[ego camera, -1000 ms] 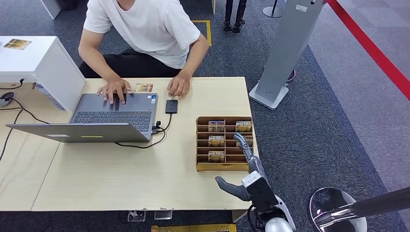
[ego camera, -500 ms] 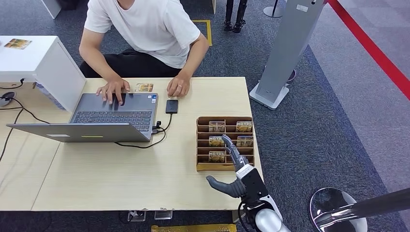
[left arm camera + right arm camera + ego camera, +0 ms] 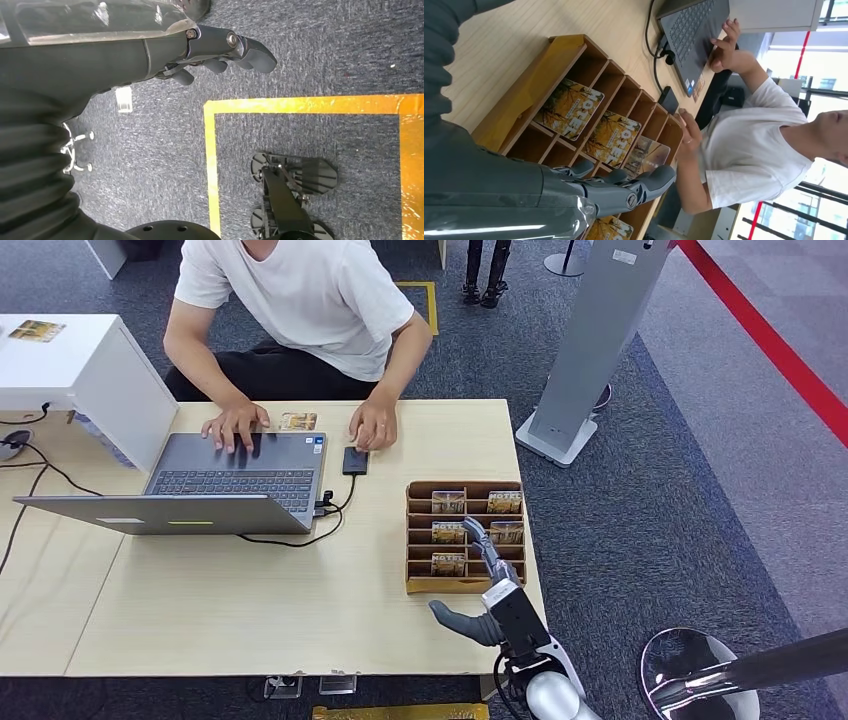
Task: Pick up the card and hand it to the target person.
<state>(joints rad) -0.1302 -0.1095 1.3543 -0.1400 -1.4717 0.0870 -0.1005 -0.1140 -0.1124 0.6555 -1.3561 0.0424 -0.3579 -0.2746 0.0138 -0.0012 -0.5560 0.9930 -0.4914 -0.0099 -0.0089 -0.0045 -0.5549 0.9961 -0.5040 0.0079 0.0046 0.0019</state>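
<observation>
Several "HOTEL" cards (image 3: 447, 533) stand in the slots of a wooden card box (image 3: 460, 586) on the right of the table. My right hand (image 3: 494, 590) hovers over the box's near right part, fingers stretched out and thumb spread, holding nothing. In the right wrist view the fingers (image 3: 624, 192) lie above the card slots, with cards (image 3: 569, 107) beyond them. A person in a white shirt (image 3: 300, 300) sits at the far side of the table. My left hand (image 3: 220, 47) hangs over the carpet floor, holding nothing.
An open laptop (image 3: 230, 475) with cables sits on the left of the table, and a dark phone (image 3: 354, 460) lies by the person's hand. One loose card (image 3: 297, 421) lies by the laptop. A grey stand (image 3: 590, 350) rises to the right, past the table edge.
My right hand has shifted left over the card box and stayed low above it. The person's hand moved slightly closer to the phone.
</observation>
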